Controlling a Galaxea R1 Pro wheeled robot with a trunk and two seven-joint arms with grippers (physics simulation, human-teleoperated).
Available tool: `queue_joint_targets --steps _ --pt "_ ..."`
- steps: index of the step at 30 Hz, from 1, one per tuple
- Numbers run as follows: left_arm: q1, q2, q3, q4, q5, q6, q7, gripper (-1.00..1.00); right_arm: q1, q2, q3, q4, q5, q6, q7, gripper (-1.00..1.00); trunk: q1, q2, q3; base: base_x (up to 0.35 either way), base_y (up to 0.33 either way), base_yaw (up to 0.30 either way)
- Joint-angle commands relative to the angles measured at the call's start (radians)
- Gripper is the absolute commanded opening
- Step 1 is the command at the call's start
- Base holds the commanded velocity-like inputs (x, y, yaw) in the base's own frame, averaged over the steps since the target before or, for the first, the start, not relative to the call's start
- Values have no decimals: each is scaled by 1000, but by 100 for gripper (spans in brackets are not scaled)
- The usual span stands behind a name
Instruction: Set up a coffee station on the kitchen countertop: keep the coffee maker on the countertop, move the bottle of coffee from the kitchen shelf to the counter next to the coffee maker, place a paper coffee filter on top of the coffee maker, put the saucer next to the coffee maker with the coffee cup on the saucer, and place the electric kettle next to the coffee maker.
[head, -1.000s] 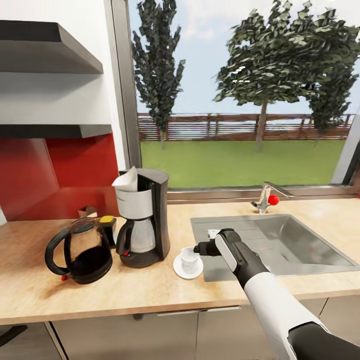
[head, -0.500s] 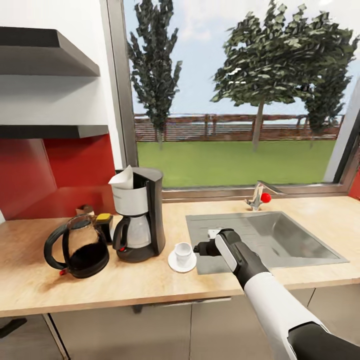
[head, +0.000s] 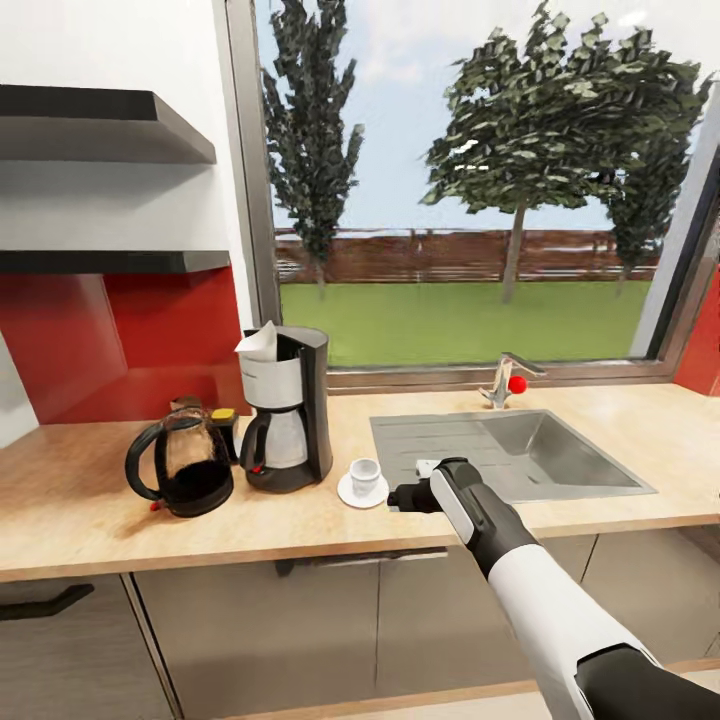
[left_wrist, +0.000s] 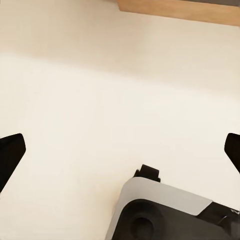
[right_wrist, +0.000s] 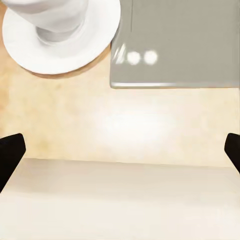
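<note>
On the light wooden surface (head: 300, 540), the small white coffee cup (head: 364, 474) stands upright on its round white saucer (head: 362, 490), beside the black-and-white coffee maker (head: 288, 408) topped with a white paper filter (head: 262, 343). The jaws of my right gripper (right_wrist: 120, 150) are wide open and empty above the surface edge. My left gripper (left_wrist: 120, 150) is wide open and empty too.

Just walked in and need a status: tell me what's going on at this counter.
The coffee station looks set up. The coffee maker stands on the counter with a filter on top, the kettle and bottle to its left, and the cup on its saucer to its right. The right tool hangs open and empty near the saucer, holding nothing.
</note>
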Motion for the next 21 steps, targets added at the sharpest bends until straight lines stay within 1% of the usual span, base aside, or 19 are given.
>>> queue_joint_targets --steps 1,21 --pt "-1 0 -9 0 8 -3 3 100 -1 -1 2 -1 -11 3 -10 100 0 -1 -1 -37 0 0" --pt "-1 0 -9 0 8 -3 2 100 -1 -1 2 -1 -11 0 -10 100 0 -1 1 -3 0 0"
